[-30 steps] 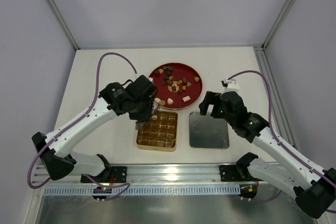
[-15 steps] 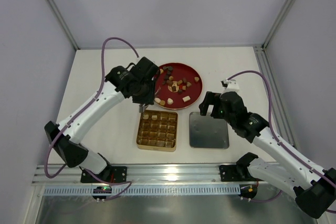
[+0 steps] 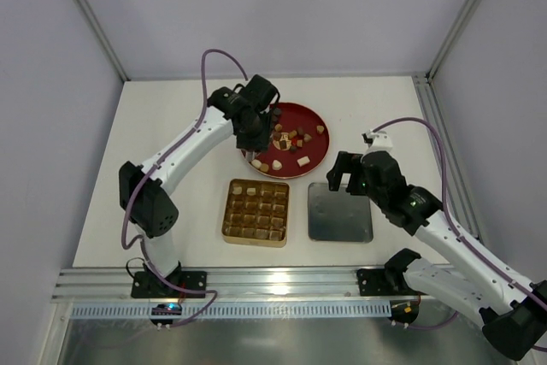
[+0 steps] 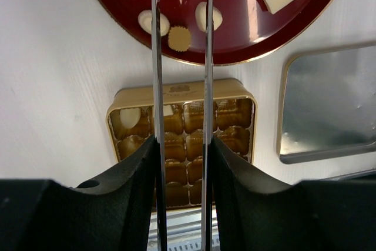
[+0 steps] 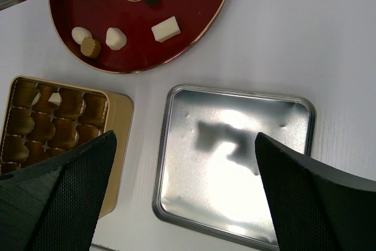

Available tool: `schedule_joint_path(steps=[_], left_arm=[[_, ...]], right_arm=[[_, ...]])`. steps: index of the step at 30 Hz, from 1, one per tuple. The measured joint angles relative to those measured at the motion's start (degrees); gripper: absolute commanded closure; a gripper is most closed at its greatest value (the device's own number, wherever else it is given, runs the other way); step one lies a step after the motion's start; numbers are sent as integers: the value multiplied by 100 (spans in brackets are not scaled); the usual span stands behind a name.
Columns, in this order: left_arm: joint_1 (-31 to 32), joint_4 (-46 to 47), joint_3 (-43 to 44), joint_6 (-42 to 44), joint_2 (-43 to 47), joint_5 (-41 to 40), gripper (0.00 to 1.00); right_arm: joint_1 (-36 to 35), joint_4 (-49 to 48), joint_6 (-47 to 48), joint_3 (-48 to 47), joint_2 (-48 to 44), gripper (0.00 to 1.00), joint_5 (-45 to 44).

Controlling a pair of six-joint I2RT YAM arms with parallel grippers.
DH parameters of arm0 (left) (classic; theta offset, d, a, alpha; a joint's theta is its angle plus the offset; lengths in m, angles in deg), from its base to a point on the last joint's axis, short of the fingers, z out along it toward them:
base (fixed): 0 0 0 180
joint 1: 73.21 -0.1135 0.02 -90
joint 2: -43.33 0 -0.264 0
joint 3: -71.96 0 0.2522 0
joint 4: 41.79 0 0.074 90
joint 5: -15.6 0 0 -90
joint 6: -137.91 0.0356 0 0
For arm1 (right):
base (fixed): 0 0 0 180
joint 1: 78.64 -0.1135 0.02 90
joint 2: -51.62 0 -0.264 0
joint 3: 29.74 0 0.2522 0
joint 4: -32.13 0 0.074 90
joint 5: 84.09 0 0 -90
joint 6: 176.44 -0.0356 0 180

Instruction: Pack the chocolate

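Nearest on the table (image 3: 376, 104), a gold box (image 3: 256, 213) is seen, with a silver lid (image 3: 340, 211) laid just to its right, hollow side up. One cream piece of chocolate (image 4: 130, 117) is lodged in the box's far left cell; whether the next cell is filled cannot be told, as it is crossed by a finger. The right gripper (image 3: 344, 175) is hung above the far part of the lid, its fingers (image 5: 53, 198) spread wide with nothing between them. Farther off a red plate (image 3: 314, 153) is set, and the rest of the chocolate is scattered over it in brown, tan and cream, two cream pieces and a tan one lying by its near left rim. The left gripper (image 3: 254, 143) is poised over the plate's left part, its thin fingers (image 4: 155, 57) set narrowly apart; nothing is seen gripped, though the tips are cut off in the wrist view.
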Motion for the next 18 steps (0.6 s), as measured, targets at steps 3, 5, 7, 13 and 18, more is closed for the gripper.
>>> schedule_joint_path(steps=[3, 5, 7, 13, 18], left_arm=[[0, 140, 175, -15, -319, 114, 61], [0, 205, 199, -35, -463, 173, 60], [0, 267, 201, -74, -575, 223, 60], [39, 396, 363, -245, -846, 293, 60], [120, 472, 516, -411, -1023, 271, 60]], right_arm=[[0, 57, 31, 0, -59, 0, 0], [0, 74, 44, 0, -114, 0, -2], [2, 81, 61, 0, -164, 0, -2], [17, 160, 83, 0, -269, 0, -22], [28, 208, 92, 0, -323, 0, -26]])
